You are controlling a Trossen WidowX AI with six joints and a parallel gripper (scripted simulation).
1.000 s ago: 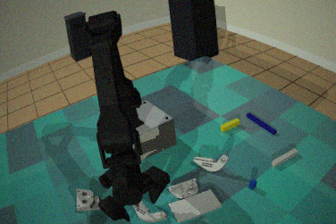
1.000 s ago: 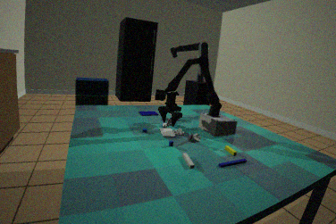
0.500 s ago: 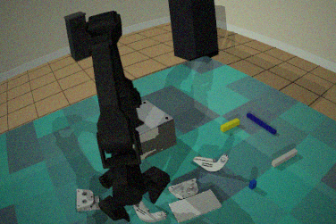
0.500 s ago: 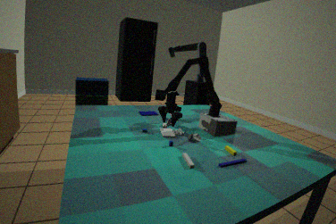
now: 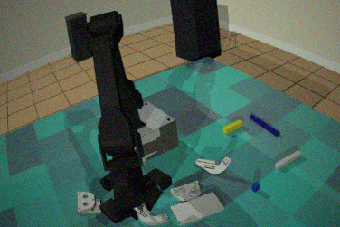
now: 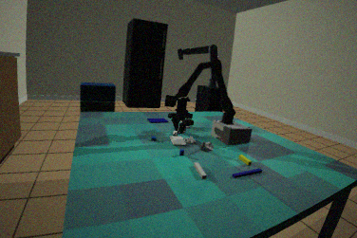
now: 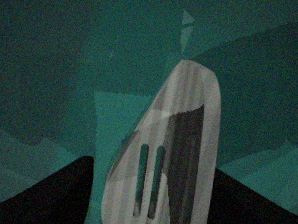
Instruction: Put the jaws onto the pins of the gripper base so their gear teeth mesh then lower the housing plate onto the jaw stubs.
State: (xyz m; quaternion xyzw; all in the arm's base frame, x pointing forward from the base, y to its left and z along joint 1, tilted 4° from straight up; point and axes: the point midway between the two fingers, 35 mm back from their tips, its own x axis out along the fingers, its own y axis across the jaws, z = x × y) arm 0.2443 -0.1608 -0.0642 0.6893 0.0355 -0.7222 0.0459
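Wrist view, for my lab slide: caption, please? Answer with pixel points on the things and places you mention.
Black gripper fingers on either side of a pale, curved, two-slotted jaw piece (image 7: pixel 125 185) above teal patchwork.
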